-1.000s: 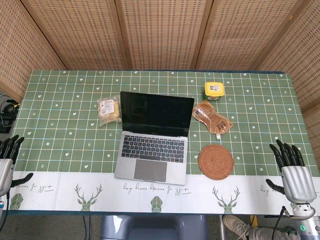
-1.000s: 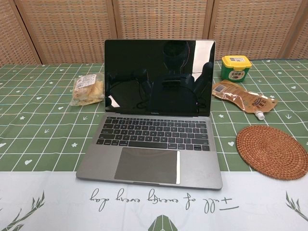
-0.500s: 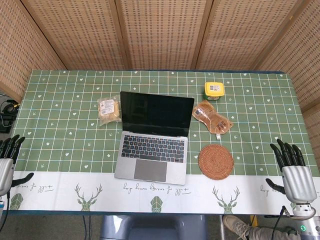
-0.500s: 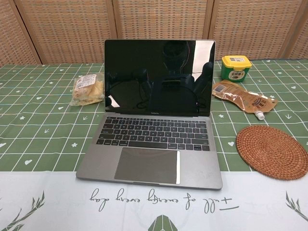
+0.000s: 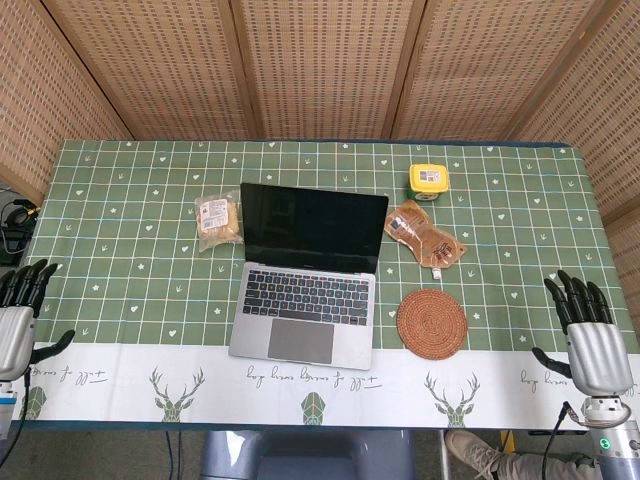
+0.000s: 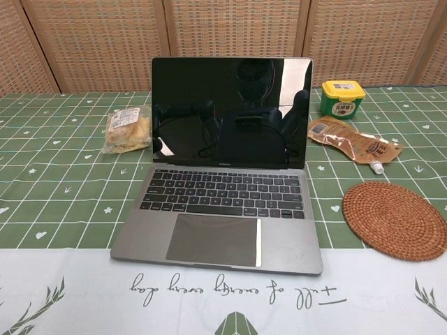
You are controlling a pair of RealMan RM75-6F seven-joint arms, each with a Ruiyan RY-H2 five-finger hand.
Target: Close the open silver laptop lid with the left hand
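Lid up, left hand (image 5: 18,325) far off at table edge
Laptop (image 5: 306,282) mid-table, screen upright; both hands empty, fingers apart, seemingly. Risk: reach clips snack bag (image 5: 217,220) left of lid, or fast push slams or skids laptop

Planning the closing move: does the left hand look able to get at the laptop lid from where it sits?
Probably yes. The left hand is open at the table's edge, and only bare tablecloth and a snack packet lie between it and the laptop lid. The snack packet sits just beside the lid's left edge.
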